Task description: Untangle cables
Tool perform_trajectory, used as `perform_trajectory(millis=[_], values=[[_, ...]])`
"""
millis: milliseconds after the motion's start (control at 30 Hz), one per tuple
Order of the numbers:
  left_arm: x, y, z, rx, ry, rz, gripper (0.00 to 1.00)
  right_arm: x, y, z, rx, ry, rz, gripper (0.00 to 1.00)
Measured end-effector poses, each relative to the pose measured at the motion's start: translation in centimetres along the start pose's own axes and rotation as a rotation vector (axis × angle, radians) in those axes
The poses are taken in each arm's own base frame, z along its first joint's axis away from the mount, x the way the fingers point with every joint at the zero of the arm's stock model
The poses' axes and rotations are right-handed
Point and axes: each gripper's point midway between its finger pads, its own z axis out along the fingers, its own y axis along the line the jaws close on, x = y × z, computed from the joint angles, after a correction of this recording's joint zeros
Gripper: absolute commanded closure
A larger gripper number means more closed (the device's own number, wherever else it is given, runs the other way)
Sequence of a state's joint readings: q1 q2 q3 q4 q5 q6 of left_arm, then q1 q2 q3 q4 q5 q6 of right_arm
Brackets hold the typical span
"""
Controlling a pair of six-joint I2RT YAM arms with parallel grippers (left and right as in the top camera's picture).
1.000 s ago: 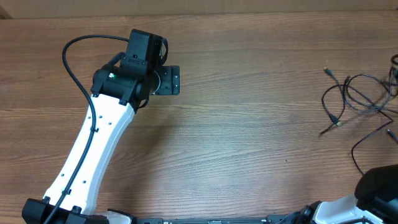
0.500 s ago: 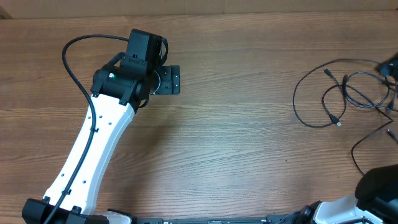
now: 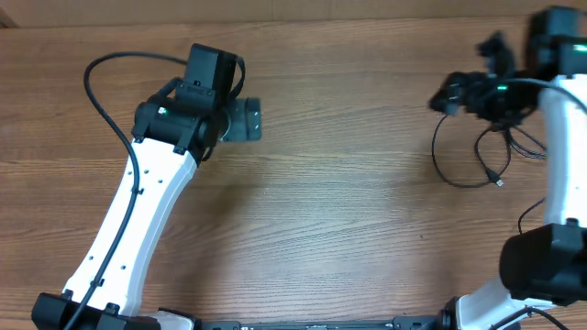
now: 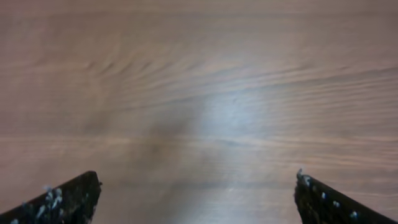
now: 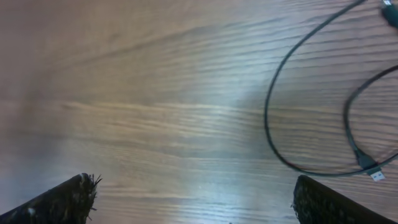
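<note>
Thin black cables [image 3: 468, 163] lie in loose loops at the table's right side, partly hidden under my right arm. In the right wrist view one cable loop [image 5: 280, 118] curves across the wood and a silver-tipped plug [image 5: 372, 170] lies at the right. My right gripper [image 3: 447, 94] is open and empty above the wood, just left of the loops; its fingertips show wide apart in the right wrist view [image 5: 196, 193]. My left gripper [image 3: 253, 119] is open and empty over bare wood at the far left; it also shows in the left wrist view [image 4: 198, 193].
The wooden table [image 3: 348, 211] fills all views. The left arm's white link [image 3: 138, 220] crosses the left side with its own thick black cable [image 3: 96, 87] looping out. The right arm's white link [image 3: 558, 156] runs down the right edge.
My right arm has swung in from the lower right corner to above the cables at the upper right. A wide cable loop has spread out to the left. The left arm shifted slightly.
</note>
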State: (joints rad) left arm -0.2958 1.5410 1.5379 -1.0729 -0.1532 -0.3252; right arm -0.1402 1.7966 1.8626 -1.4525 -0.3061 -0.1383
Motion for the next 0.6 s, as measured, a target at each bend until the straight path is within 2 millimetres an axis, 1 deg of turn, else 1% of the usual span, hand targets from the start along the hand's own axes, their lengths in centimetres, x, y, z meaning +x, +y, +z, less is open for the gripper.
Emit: perform_trajectory(millis=[67,133,233,333,400,500,567,600], values=[[1.7,1.7,0.0,-0.045,0.078,-0.035,0.01,0.4,1.2,0.6,0.044,0.024,-0.017,0.0],[3.6,3.6,-0.2,-0.095,0.162,-0.081,0.01,0.7,1.6,0.9,0.069,0.04,-0.01,0.0],[6.1,6.3,-0.8,-0.162,0.279,-0.156,0.01,1.3,1.4,0.9,0.1,0.063,0.026,0.0],[7.7,8.3,-1.5,-0.206,0.356,-0.204,0.0,1.5,1.1,0.8,0.117,0.065,0.055,0.0],[8.2,8.7,-1.9,-0.215,0.374,-0.213,0.0,1.6,1.1,0.7,0.121,0.054,0.063,0.0],[8.5,8.7,-2.6,-0.204,0.343,-0.217,0.01,1.8,1.2,0.2,0.122,-0.007,0.057,0.0],[8.4,8.7,-3.1,-0.184,0.278,-0.224,0.0,1.8,1.4,-0.7,0.12,-0.085,0.044,0.0],[8.3,8.6,-3.4,-0.172,0.241,-0.224,0.0,2.1,1.6,-1.5,0.117,-0.138,0.034,0.0]])
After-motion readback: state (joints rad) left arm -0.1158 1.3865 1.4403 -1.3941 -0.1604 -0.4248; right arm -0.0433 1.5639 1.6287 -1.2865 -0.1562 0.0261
